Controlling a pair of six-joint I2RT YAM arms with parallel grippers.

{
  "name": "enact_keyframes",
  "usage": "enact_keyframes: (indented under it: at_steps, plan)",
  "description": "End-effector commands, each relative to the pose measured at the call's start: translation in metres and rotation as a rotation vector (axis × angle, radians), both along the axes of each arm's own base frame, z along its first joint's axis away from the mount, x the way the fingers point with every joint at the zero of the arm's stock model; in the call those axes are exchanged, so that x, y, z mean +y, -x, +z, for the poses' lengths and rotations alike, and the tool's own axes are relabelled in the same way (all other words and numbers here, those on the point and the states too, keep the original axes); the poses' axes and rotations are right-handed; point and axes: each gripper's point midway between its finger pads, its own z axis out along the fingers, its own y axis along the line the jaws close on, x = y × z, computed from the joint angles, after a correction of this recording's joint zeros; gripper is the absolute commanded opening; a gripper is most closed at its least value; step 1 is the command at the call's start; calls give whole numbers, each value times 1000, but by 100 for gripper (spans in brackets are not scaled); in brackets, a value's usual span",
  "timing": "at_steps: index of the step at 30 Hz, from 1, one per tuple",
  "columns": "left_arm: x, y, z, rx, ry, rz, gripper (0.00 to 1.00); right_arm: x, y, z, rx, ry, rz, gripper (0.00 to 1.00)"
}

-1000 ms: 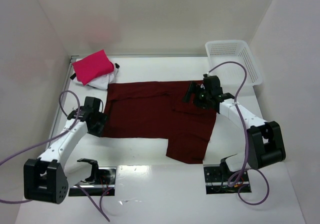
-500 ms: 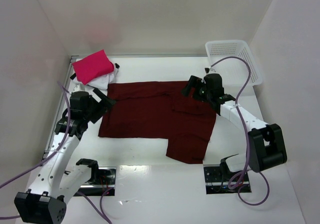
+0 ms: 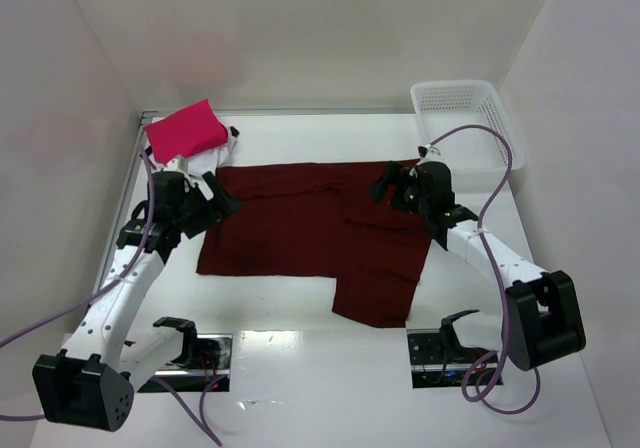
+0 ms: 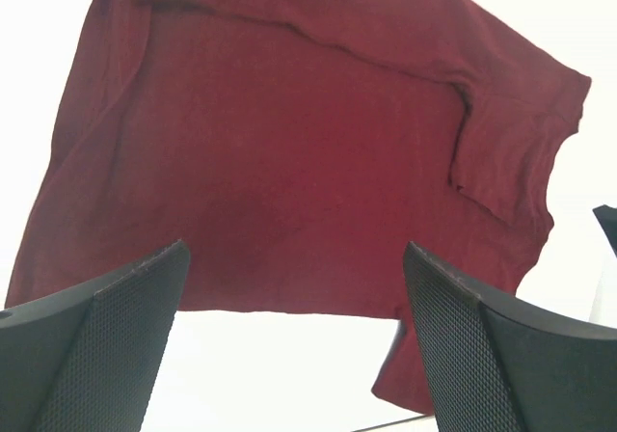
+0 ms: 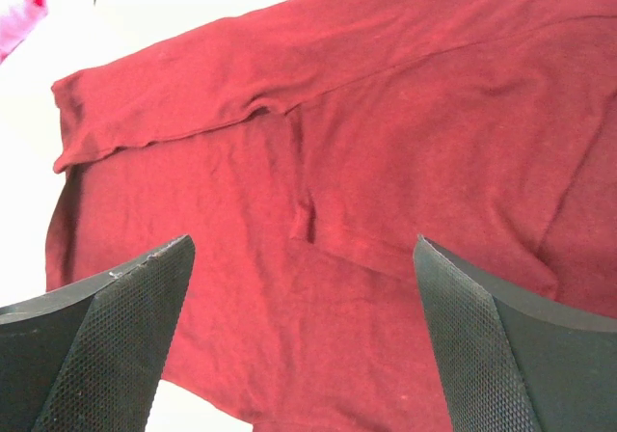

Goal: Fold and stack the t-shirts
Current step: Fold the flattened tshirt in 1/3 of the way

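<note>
The dark maroon t-shirt (image 3: 310,233) lies partly folded on the white table, one flap hanging toward the front; it fills the left wrist view (image 4: 289,162) and the right wrist view (image 5: 366,210). The bright pink-red folded t-shirt (image 3: 185,131) rests on the white t-shirt (image 3: 212,158) at the back left. My left gripper (image 3: 218,200) is open and empty, raised over the maroon shirt's left edge. My right gripper (image 3: 392,185) is open and empty, raised over its back right part.
A white plastic mesh basket (image 3: 470,118) stands at the back right. White walls close in the table on the left, back and right. Two black mounts (image 3: 185,343) sit at the front edge by the arm bases.
My left gripper has lifted off the maroon shirt's left edge and moved back toward its far left corner. My right gripper has shifted slightly up. The shirt has not moved.
</note>
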Motion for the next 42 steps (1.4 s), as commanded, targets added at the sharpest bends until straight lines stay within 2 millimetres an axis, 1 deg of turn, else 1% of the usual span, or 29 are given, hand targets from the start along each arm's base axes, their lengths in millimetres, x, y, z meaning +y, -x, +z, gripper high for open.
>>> enact_keyframes:
  at_steps: [1, 4, 7, 9, 12, 13, 15, 16, 17, 18, 19, 21, 23, 25, 26, 29, 31, 32, 33, 34, 35, 36, 39, 40, 42]
  plan:
    - [0, -4, 30, -102, -19, -23, 99, -6, -10, 20, -98, 13, -45, 100]
    - [-1, -4, 30, -103, -21, -35, 99, -5, -9, 20, -99, 15, -38, 100]
    - [8, -2, 23, -74, -42, 18, 99, -7, -13, 12, -68, 36, -49, 100]
    - [21, 3, 6, -13, -57, 115, 99, -10, -14, 8, -49, 52, -66, 100]
    - [35, 8, -10, 49, -77, 217, 99, -15, -14, 4, -7, 60, -103, 100]
    - [44, 13, -22, 87, -101, 272, 98, -18, -12, -1, 34, 64, -126, 100]
    - [47, 15, -43, 156, -127, 279, 98, -25, -8, -5, 79, 65, -180, 100]
    - [47, 19, -59, 217, -142, 277, 98, -29, -2, -12, 120, 66, -208, 100]
    - [49, 20, -68, 256, -151, 287, 98, -30, 1, -6, 121, 35, -237, 100]
    - [49, 21, -81, 311, -165, 284, 98, -31, 6, -9, 135, 21, -249, 100]
    - [49, 22, -87, 349, -170, 287, 98, -33, 11, -9, 146, 2, -274, 100]
    - [51, 20, -88, 359, -181, 296, 98, -35, 18, -8, 161, -24, -304, 100]
    - [56, 16, -89, 368, -194, 337, 98, -39, 32, -16, 203, -54, -339, 100]
    - [57, 9, -83, 330, -181, 363, 98, -42, 46, -18, 226, -74, -359, 100]
    - [57, 9, -84, 321, -179, 365, 98, -42, 48, -23, 239, -79, -367, 100]
    - [56, 7, -83, 280, -156, 375, 99, -46, 70, -28, 278, -113, -401, 100]
    - [55, 5, -80, 262, -145, 371, 99, -47, 77, -27, 269, -134, -413, 100]
    - [55, 7, -83, 269, -148, 370, 99, -47, 85, -28, 269, -141, -411, 100]
    - [55, 7, -83, 269, -154, 364, 99, -45, 87, -26, 267, -151, -420, 100]
    - [54, 7, -86, 280, -151, 359, 99, -47, 91, -32, 285, -141, -422, 100]
    - [53, 7, -86, 283, -151, 357, 99, -43, 95, -38, 301, -134, -404, 100]
    - [53, 5, -85, 276, -149, 358, 99, -42, 99, -50, 343, -110, -401, 100]
    - [52, 4, -87, 265, -148, 348, 99, -22, 116, -76, 448, -60, -343, 100]
    - [51, 1, -85, 253, -142, 346, 99, -19, 119, -82, 469, -44, -336, 100]
    - [54, -2, -86, 253, -140, 357, 99, -11, 127, -89, 496, 1, -314, 100]
